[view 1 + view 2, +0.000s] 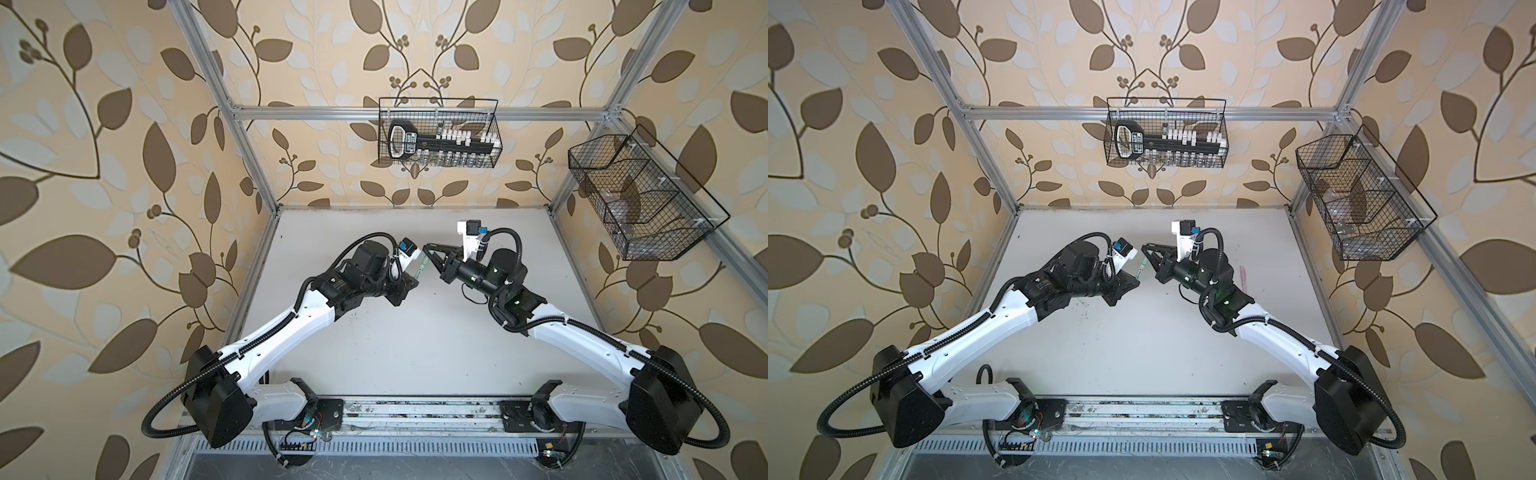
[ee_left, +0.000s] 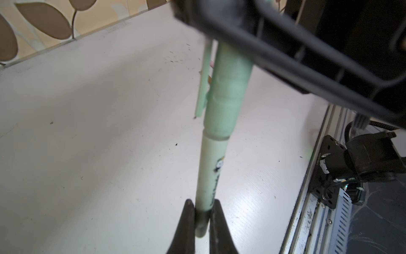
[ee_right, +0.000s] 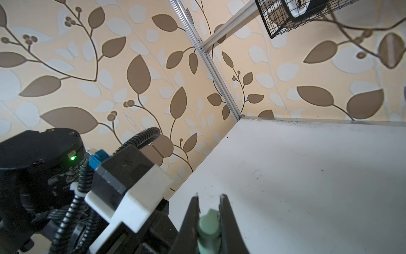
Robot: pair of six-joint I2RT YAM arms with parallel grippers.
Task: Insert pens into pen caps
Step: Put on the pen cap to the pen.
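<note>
Above the table, the green pen, pinched by the left gripper, is seemingly seated in the green cap clamped by the right gripper; a pink pen is left waiting.

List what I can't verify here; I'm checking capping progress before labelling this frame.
- green cap: its far end sits inside the right claw, blurred in the left wrist view; full seating on the green pen unclear.
- pink pen: only a sliver in a top view, beside the right arm; too small to tell whether capped.
- brown pen and cap: in no view; the arms may hide them.
</note>
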